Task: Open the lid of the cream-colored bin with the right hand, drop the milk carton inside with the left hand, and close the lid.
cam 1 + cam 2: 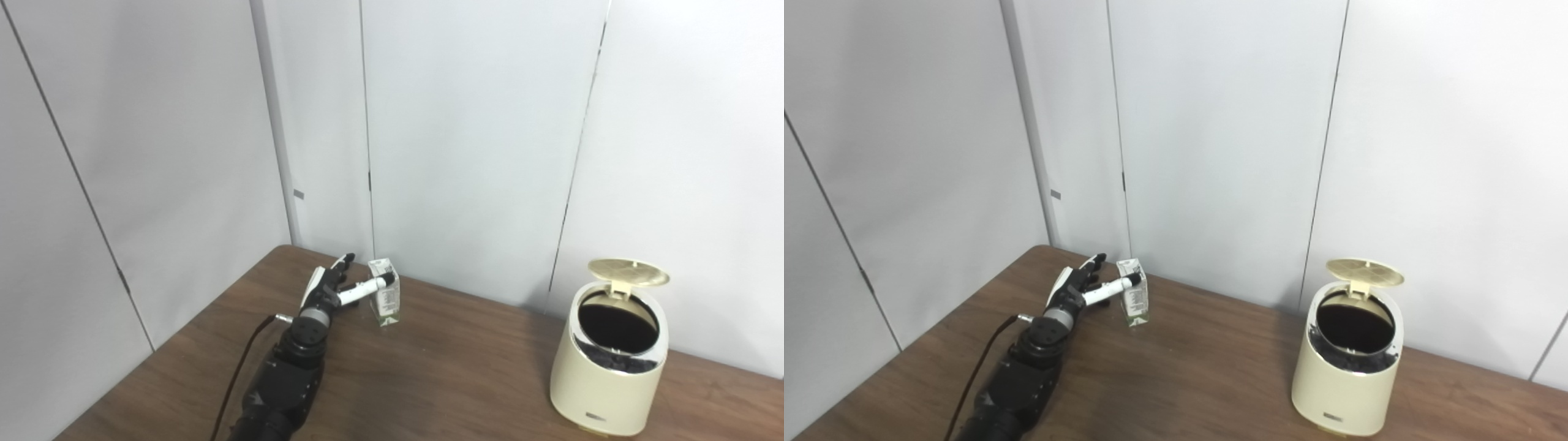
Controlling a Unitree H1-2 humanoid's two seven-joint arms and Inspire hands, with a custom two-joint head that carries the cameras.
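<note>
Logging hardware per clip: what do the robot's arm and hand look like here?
Only the left arm shows: a glossy black forearm, a silver wrist ring, and a thin dark cable along its left side. The left hand is black with white panels and dark-tipped white fingers.

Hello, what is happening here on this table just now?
A humanoid robot's left hand is at a small milk carton standing near the table's back edge, fingers spread, thumb against its near side; it is not lifted. To the right stands a cream bin, its lid already up. The right hand is out of view.
</note>
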